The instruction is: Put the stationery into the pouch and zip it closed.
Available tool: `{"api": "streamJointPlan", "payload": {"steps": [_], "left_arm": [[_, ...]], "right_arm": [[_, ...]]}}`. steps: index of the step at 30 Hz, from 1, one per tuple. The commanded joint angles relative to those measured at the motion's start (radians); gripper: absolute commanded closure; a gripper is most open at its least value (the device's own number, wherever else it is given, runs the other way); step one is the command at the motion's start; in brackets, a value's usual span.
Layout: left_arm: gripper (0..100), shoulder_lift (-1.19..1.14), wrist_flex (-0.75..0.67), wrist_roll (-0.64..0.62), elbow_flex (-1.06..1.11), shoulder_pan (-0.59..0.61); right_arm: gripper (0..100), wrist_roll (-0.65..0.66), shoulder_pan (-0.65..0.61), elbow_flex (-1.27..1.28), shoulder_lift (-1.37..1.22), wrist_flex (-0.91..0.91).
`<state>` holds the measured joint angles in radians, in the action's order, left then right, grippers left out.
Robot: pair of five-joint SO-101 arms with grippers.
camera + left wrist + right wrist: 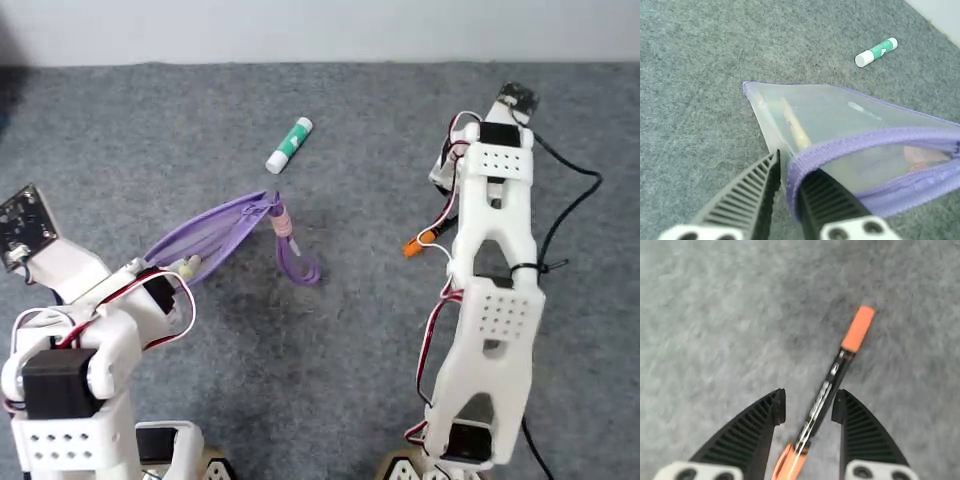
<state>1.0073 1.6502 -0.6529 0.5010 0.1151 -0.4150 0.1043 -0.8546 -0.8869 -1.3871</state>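
Note:
A translucent purple pouch [210,235] is held up over the grey carpet with its zipper mouth partly open; its rim [840,145] sits between the fingers of my left gripper [787,182], which is shut on it. Inside the pouch I see a yellowish stick [795,127] and something pink [922,155]. A black pen with orange ends [827,390] lies between the fingers of my right gripper [809,402], which is open with a gap on each side of it. The pen's orange tip [415,247] pokes out beside the right arm. A green and white glue stick [290,145] lies beyond the pouch.
A purple wrist strap [297,258] trails from the pouch's far corner toward the middle of the carpet. The carpet's far edge meets a white wall [320,30]. Cables hang along the right arm [490,300].

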Motion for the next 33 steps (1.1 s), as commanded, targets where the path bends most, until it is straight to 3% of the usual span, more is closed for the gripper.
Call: {"api": "streamJointPlan", "payload": {"steps": [1,11,14,16,25,33], "left_arm": [[99,-0.014,-0.018,-0.008,-0.007,-0.003],[99,-0.014,-0.018,-0.008,-0.007,-0.003],[99,-0.014,-0.018,-0.008,-0.007,-0.003],[99,-0.014,-0.018,-0.008,-0.007,-0.003],[99,-0.009,-0.017,-0.011,-0.008,-0.003],[99,-0.014,0.040,-0.011,-0.042,-0.020]], "right_arm": [[84.2,-0.009,0.025,-0.215,-0.094,-0.051],[84.5,-0.006,0.025,-0.494,-0.377,-0.153],[90.9,-0.006,0.025,-0.537,-0.403,-0.179],[99.2,-0.006,0.025,-0.574,-0.403,-0.200],[99.1,0.092,0.019,-0.836,-0.400,-0.412],[99.1,0.186,0.008,-0.727,-0.128,-0.414]]}}
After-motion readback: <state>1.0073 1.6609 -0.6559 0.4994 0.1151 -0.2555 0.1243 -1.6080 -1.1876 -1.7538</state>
